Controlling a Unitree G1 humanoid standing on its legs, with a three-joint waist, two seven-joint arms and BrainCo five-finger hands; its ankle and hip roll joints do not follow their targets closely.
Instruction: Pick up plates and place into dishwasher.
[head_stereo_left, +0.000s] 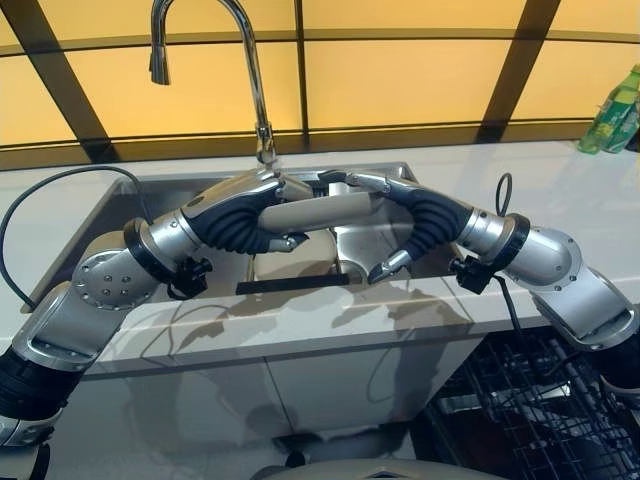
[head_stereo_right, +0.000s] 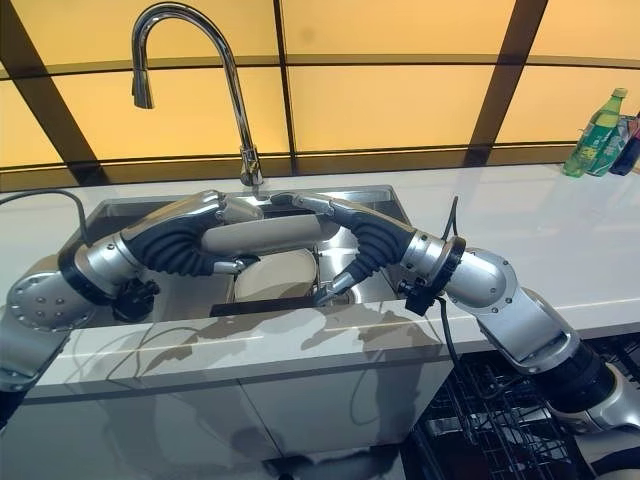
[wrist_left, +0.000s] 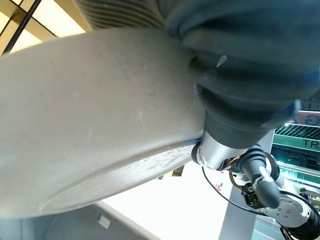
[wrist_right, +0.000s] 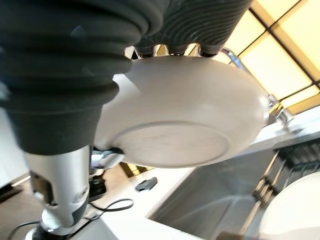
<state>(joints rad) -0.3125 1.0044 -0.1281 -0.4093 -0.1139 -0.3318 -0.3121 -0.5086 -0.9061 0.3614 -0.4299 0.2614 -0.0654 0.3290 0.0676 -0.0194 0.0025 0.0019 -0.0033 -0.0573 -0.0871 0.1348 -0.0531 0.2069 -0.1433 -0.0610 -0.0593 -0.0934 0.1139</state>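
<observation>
One hand is holding one plate (head_stereo_left: 318, 213) above the sink (head_stereo_left: 160, 190): I'm clamping its rim with the left hand (head_stereo_left: 240, 215) from nine o'clock while the right hand (head_stereo_left: 415, 215) is open at three. Slipping is my worry if the hold loosens while I'm swinging toward the dishwasher rack (head_stereo_left: 520, 400) at five o'clock. Another plate (head_stereo_right: 275, 275) is lying in the sink, possibly atop others; the rack seems unloaded.

My left hand (head_stereo_left: 250, 215) and right hand (head_stereo_left: 400, 215) cover the raised plate's (head_stereo_left: 320, 212) ends, and it hides the upper part of the plate in the sink (head_stereo_right: 280, 272) below.
</observation>
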